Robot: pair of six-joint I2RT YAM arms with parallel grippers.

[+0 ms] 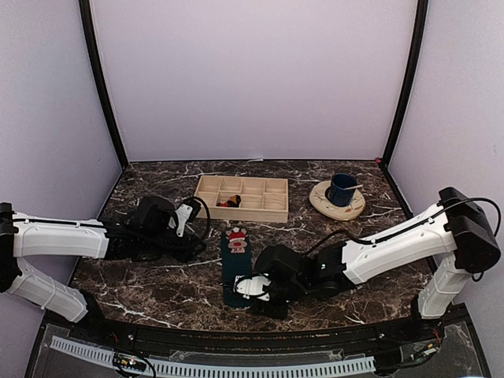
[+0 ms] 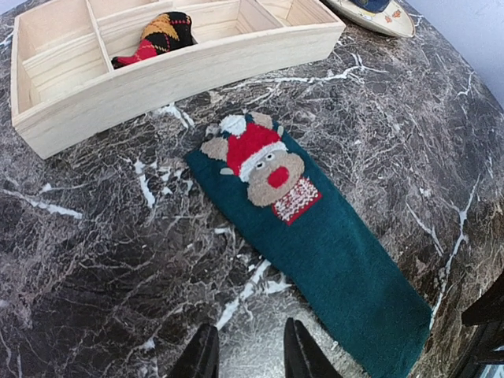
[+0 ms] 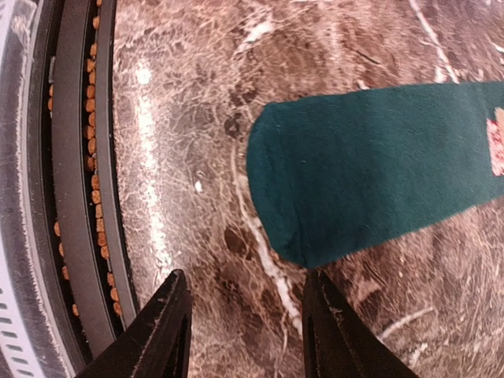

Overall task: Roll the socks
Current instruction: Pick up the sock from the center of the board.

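A dark teal-green sock (image 1: 235, 264) with a reindeer figure in a red-and-white Santa hat lies flat on the marble table, figure end toward the tray. It also shows in the left wrist view (image 2: 339, 260) and the right wrist view (image 3: 370, 165). The black sock with orange-red diamonds (image 1: 229, 202) sits bunched in a tray compartment (image 2: 161, 35). My left gripper (image 2: 250, 350) stands open just left of the teal sock (image 1: 197, 236), nothing between its fingers. My right gripper (image 3: 246, 277) is open at the sock's plain near end (image 1: 242, 293), over bare table, one fingertip right beside the sock's corner.
A wooden divided tray (image 1: 268, 213) stands behind the sock, its front wall (image 2: 181, 79) close to the reindeer end. A blue cup (image 1: 342, 189) on a cream saucer (image 1: 331, 206) sits at the back right. The table's near edge with a cable track (image 3: 79, 197) lies beside my right gripper.
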